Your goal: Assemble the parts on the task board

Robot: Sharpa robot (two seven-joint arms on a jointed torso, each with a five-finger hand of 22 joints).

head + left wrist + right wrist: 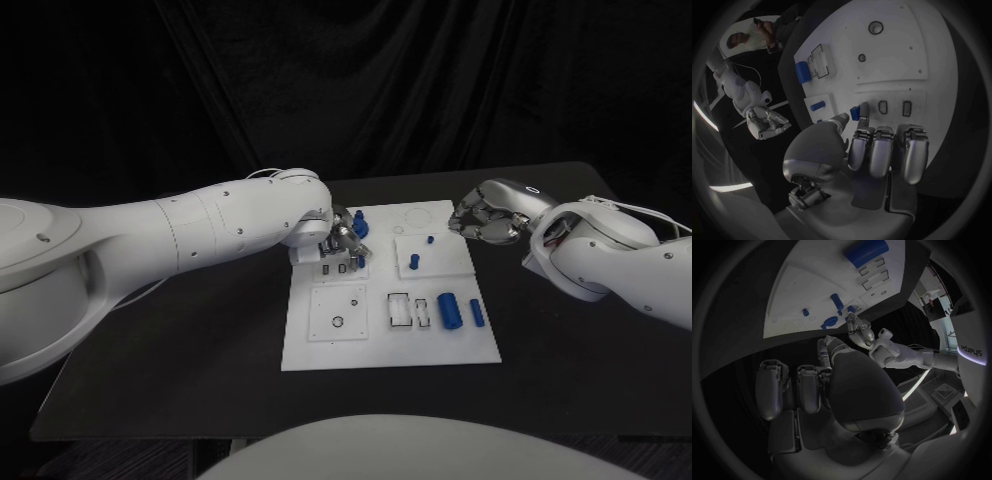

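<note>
I'm working in a dim scene: black drapes and the black table (pixel 577 330) swallow most of the light, and the white task board (pixel 389 340) is the brightest thing, evenly lit from above with no hard glare. My left arm throws a soft shadow on the table beside the board. Both wrist views are heavily bent, the board's straight edges curving, and they darken toward the circle's rim. My own fingers (pixel 879 150) close to the lens look soft

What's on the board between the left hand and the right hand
In the head view, between the left hand and right hand lie two small blue parts: an upright peg and a smaller piece.
</note>
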